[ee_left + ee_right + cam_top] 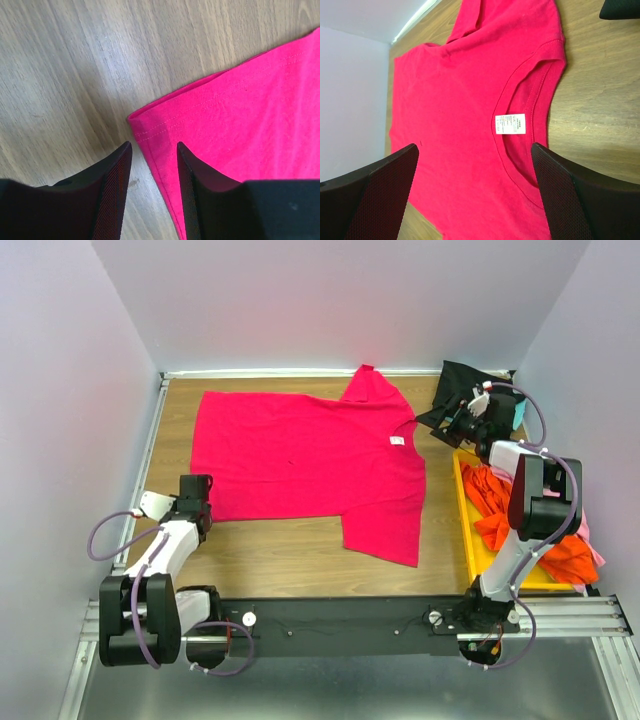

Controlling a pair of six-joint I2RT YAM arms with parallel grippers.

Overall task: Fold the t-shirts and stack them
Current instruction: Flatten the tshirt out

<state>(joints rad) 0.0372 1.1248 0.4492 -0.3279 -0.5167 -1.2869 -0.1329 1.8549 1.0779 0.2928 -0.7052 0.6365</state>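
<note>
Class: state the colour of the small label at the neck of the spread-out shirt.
White label, with faint print; best seen in the right wrist view.

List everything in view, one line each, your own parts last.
red t-shirt: one, crimson, spread flat across the middle of the table
neck label: one, white, inside the red t-shirt's collar
black t-shirt: one, black, crumpled in the far right corner
bin: one, yellow, at the right edge of the table
orange garments: a heap, count unclear, orange, in the bin
pink cloth: a sliver, pink, at the bin's right side
table: one, wood-brown, under everything
left tool: one, black, open astride the red t-shirt's near-left hem corner
right tool: one, black, wide open, facing the collar
</note>
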